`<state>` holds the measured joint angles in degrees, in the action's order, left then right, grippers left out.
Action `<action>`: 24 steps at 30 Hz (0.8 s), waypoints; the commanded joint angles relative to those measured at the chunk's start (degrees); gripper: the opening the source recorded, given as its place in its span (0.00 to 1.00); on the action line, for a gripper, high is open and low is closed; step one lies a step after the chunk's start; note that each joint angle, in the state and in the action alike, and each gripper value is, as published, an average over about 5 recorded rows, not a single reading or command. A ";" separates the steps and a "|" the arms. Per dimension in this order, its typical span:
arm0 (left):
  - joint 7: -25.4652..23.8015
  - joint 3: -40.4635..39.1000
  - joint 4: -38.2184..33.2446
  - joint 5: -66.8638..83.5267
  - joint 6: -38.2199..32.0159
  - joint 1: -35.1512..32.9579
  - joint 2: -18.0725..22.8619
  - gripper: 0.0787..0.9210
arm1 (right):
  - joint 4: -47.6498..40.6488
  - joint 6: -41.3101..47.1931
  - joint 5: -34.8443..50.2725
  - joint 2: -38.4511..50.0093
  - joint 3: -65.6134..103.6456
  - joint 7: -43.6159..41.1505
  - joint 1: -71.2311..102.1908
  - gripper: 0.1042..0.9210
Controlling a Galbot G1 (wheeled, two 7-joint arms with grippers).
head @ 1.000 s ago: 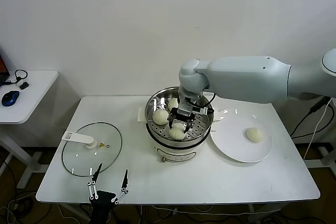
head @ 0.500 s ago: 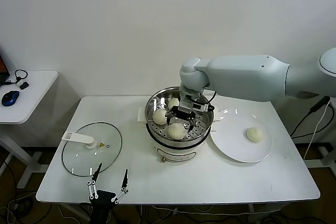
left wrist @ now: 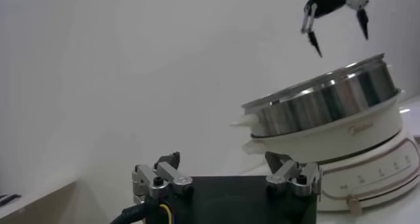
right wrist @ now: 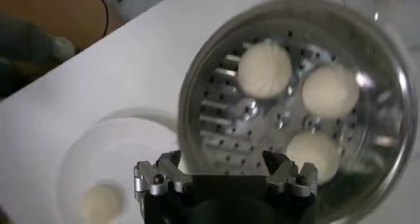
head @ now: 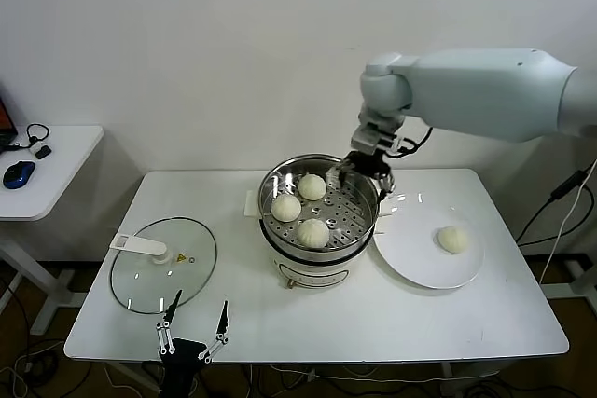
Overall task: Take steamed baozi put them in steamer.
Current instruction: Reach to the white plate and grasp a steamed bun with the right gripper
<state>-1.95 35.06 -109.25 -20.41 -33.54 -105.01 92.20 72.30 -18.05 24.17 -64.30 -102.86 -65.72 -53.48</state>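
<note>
Three buns [head: 313, 231] sat in your steamer [head: 318, 251].
Your right gripper [head: 366, 166] hung empty, fingers spread; the head view caught the left gripper [head: 193, 336] also spread, low at the counter [head: 448, 314] edge.

Four steamed baozi: three [head: 312, 186] [head: 285, 207] [head: 313, 231] in one steamer [head: 280, 251], one [head: 452, 239] on one white plate [head: 410, 258]. One glass lid [head: 140, 277]. Two worktops: main [head: 373, 319], side [head: 65, 151]. One blue mouse [head: 18, 173].

lab/office test room | plain white wall [head: 187, 44] | white table [head: 420, 314] | side desk [head: 56, 151] with mouse [head: 18, 173]
</note>
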 commanded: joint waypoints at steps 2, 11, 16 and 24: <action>0.01 -0.51 0.34 -0.24 0.04 0.12 2.80 0.88 | -5.34 7.12 4.36 7.40 -8.35 -2.93 -3.09 0.88; 0.04 -0.46 1.19 -0.31 0.14 0.43 2.77 0.88 | -11.91 8.08 -4.88 14.75 -2.94 -1.71 7.55 0.88; 0.04 -0.20 1.60 -0.36 0.09 0.48 2.77 0.88 | -14.56 9.21 -9.52 18.12 2.99 -0.28 15.60 0.88; 0.03 0.00 2.26 -0.53 -0.04 0.59 2.80 0.88 | -18.38 9.74 -13.59 20.34 11.64 0.56 24.98 0.88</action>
<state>-1.91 35.02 -107.28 -20.81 -33.49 -104.46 92.20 58.72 -9.51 15.91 -48.15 -99.54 -65.72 -39.65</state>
